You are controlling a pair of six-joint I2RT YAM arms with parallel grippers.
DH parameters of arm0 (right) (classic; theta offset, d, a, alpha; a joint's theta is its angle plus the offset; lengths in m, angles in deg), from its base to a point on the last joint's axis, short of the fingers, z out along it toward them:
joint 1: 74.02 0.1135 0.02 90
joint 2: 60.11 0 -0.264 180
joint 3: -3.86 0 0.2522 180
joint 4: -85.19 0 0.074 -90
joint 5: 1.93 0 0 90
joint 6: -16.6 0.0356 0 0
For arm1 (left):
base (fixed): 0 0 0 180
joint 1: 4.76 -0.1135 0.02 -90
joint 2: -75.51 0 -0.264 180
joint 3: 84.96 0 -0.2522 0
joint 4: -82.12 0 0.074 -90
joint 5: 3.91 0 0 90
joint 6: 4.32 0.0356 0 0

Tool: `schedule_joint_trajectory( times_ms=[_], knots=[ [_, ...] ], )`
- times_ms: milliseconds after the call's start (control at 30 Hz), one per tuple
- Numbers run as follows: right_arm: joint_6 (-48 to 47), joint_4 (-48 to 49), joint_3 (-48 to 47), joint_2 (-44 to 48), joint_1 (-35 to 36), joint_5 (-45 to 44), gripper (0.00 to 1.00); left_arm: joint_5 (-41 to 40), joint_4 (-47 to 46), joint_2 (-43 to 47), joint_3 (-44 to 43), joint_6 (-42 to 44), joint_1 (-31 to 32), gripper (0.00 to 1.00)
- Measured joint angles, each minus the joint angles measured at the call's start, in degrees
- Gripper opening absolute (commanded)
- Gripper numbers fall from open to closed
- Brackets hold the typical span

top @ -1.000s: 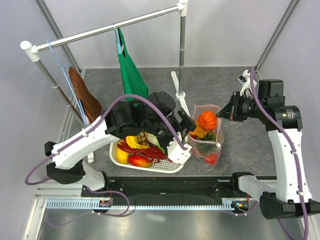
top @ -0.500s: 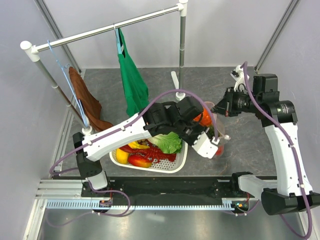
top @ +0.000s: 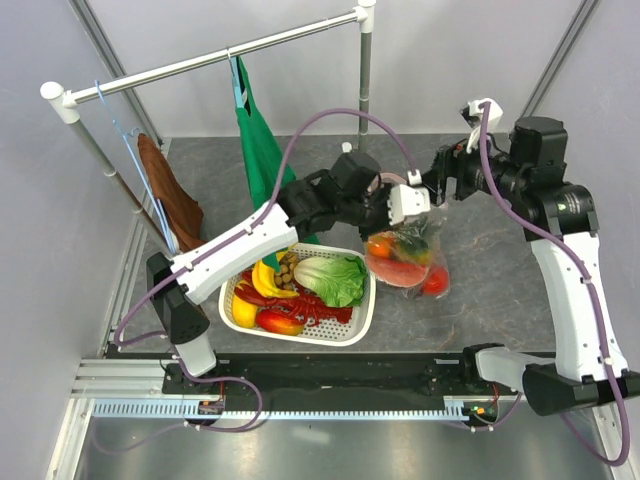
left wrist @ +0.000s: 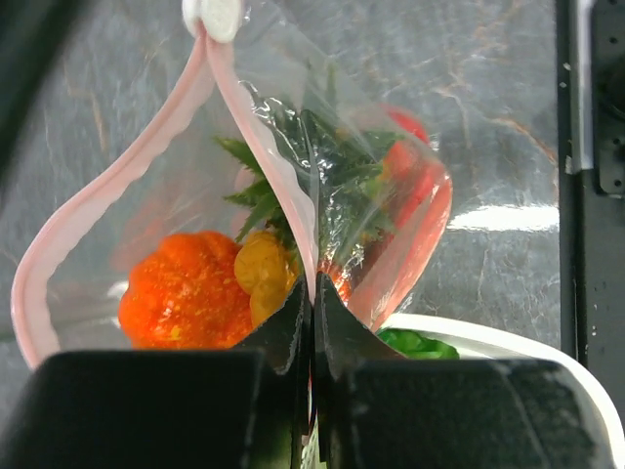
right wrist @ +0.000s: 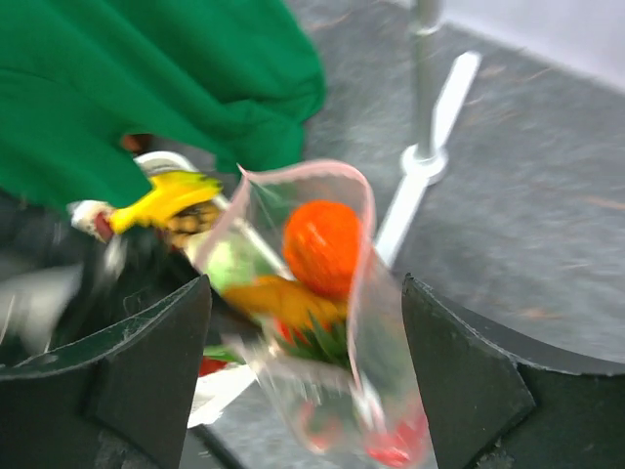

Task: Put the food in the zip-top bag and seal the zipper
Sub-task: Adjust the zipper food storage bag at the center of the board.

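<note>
The zip-top bag [top: 405,262] hangs tilted from my left gripper [top: 418,208]. In the left wrist view that gripper [left wrist: 312,293] is shut on the pink zipper [left wrist: 256,147] at the bag's mouth, which gapes open. Food inside includes an orange pumpkin [left wrist: 184,295], a yellow pineapple with green leaves [left wrist: 264,276] and a red pepper [left wrist: 410,166]. My right gripper [top: 432,188] sits just right of the bag's top. Its fingers [right wrist: 146,371] stand open, with the bag [right wrist: 322,322] seen past them and untouched.
A white basket [top: 362,325] left of the bag holds lettuce [top: 335,280], bananas [top: 262,282] and other food. A green cloth [top: 262,150] hangs from the white rail behind, and a brown cloth [top: 168,195] hangs at the left. The stand's foot [right wrist: 430,147] lies close behind the bag.
My left gripper swung from the basket to the bag, shut on its zipper edge and carried it back. My right gripper let go of the bag and opened.
</note>
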State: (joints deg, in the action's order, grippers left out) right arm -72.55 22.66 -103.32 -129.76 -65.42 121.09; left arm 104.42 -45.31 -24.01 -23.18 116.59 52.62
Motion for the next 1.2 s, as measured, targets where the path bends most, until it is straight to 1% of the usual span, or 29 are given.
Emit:
schedule_joint_trajectory(
  times_ms=[133, 233, 267, 333, 500, 633, 700, 833, 933, 1033, 1200],
  knots=[
    [-4.46, 0.46, 1.25, 3.17, -3.65, -0.24, 0.85, 1.7, -1.75, 0.0, 0.83, -4.13, -4.09, 0.02],
    [-7.52, 0.7, 6.1, 7.41, -7.45, 0.9, 0.83, 3.19, -3.28, 0.37, 2.23, -5.35, -4.9, 0.02],
    [-8.66, 0.61, 8.24, 8.98, -8.04, 1.38, 0.82, 3.74, -3.45, 0.59, 2.78, -5.49, -4.87, 0.02],
    [-11.17, 0.04, 12.15, 11.98, -8.76, 2.8, 0.75, 5.05, -4.13, 1.38, 4.46, -5.64, -4.74, 0.02],
    [-19.98, -0.42, 19.26, 16.96, -10.1, 6.29, 0.68, 7.8, -5.01, 4.39, 7.91, -5.66, -4.55, 0.02],
    [-26.88, -0.55, 20.79, 17.31, -10.62, 9.42, 0.65, 8.94, -5.07, 7.37, 10.38, -5.64, -4.55, 0.02],
    [-30.27, -0.55, 21.64, 17.35, -10.78, 12.13, 0.6, 9.35, -5.14, 8.15, 10.8, -5.62, -4.55, 0.02],
    [-34.77, 0.28, 23.71, 17.79, -10.75, 16.74, 0.57, 10.54, -5.16, 8.74, 11.15, -5.6, -4.55, 0.02],
    [-36.3, 1.07, 24.3, 17.49, -10.75, 18.32, 0.57, 11.26, -5.57, 8.94, 12.02, -5.57, -4.55, 0.02],
    [-37.11, 2.32, 24.35, 16.28, -10.75, 19.52, 0.54, 12.07, -5.75, 9.33, 13.29, -5.51, -4.55, 0.02],
    [-36.59, 5.46, 25.62, 14.97, -10.78, 21.18, 0.45, 12.33, -5.9, 9.79, 13.75, -5.09, -4.55, 0.02]
  ],
)
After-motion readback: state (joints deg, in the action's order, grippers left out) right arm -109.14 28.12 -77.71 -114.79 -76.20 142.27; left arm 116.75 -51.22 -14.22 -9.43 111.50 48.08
